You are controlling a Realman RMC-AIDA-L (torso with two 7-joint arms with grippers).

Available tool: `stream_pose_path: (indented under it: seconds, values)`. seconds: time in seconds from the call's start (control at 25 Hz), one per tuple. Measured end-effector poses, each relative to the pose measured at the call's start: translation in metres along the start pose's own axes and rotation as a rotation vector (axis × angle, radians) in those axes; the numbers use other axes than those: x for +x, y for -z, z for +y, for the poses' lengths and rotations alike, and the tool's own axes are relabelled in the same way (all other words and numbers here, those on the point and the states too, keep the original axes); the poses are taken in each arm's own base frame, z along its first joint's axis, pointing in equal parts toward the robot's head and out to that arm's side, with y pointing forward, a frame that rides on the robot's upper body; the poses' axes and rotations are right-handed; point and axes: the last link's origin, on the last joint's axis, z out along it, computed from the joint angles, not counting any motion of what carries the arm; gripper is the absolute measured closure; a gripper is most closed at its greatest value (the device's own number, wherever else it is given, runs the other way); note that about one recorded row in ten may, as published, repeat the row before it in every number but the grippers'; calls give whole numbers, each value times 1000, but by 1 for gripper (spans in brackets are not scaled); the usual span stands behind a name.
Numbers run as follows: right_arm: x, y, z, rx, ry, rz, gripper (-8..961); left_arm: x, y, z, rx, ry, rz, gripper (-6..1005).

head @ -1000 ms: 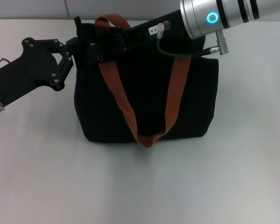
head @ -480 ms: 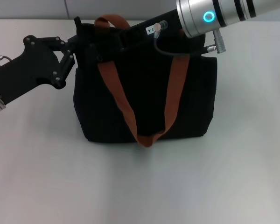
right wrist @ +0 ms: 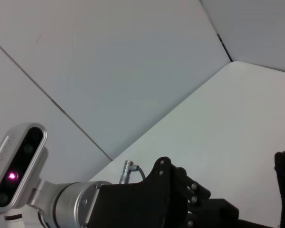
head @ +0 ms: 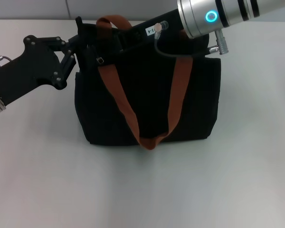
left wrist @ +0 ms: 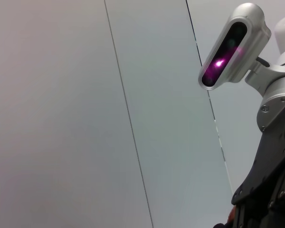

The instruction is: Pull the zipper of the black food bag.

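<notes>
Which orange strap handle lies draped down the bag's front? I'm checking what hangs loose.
The long orange loop drooping down the black food bag; the other handle arches at the top edge.

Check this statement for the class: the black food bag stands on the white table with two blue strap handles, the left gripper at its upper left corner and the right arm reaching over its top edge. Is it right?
Not quite. The strap handles are rust-orange, not blue, as the head view shows. The rest holds: the black food bag stands on the white table, the left gripper at its upper left corner, the right arm over its top edge.
</notes>
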Motion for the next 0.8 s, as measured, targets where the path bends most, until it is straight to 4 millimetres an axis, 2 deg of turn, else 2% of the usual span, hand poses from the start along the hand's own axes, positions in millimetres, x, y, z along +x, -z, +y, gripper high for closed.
stream_pose_path:
  seconds: [0.36,0.8]
  values:
    - [0,0,-1,3,-1,3,665,0,0,0,4,2,1,916]
    - [3,-1,-2,16,4,18,747,0,2,1,0,6,2,911]
